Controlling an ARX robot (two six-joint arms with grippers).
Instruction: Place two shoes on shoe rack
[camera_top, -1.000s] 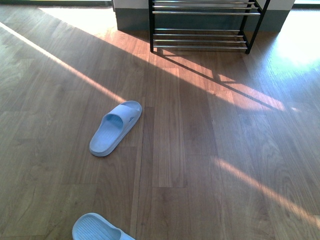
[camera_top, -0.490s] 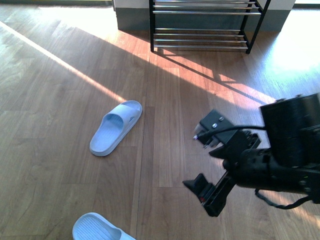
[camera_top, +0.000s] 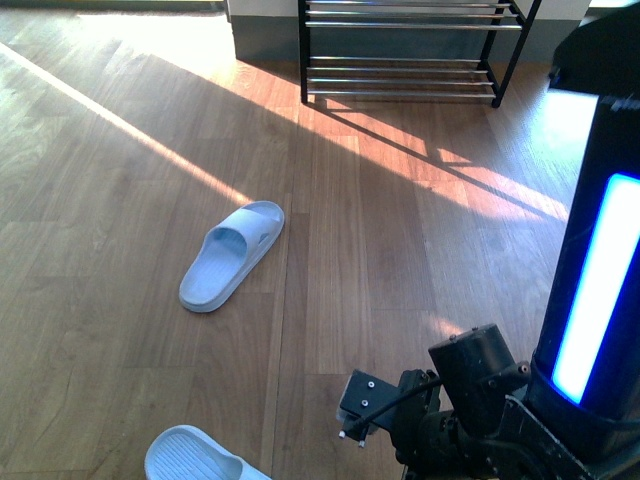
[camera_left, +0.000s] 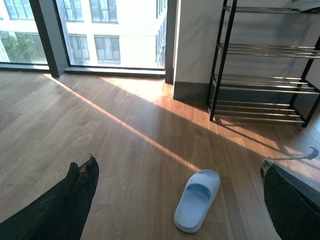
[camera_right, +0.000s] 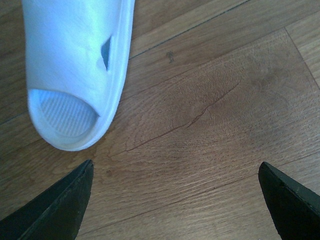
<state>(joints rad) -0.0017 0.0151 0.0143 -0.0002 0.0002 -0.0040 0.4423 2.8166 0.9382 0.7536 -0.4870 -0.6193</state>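
Low at the front view's near edge, your right arm (camera_top: 470, 395) now fills the corner. A second ago it was out of view, and half a second ago it hung higher, over the floor (camera_top: 380, 250). It has swung down and in toward the near slide (camera_top: 192, 457).

The wrist view confirms it: the right hand (camera_right: 175, 164) hovers with its fingers (camera_right: 60, 210) spread wide and nothing between them. The slide's toe end lies just ahead, off toward one finger's side and not yet centred.

Neither sandal has shifted. The far slide (camera_top: 232, 256) lies flat on the floor, well apart from the shoe rack (camera_top: 405, 75). Your left hand (camera_left: 178, 161) is also spread and empty, looking over that far slide toward the rack.

So the approach has begun, but no shoe is gripped. I judge you need to line the right hand up over the near slide before closing.
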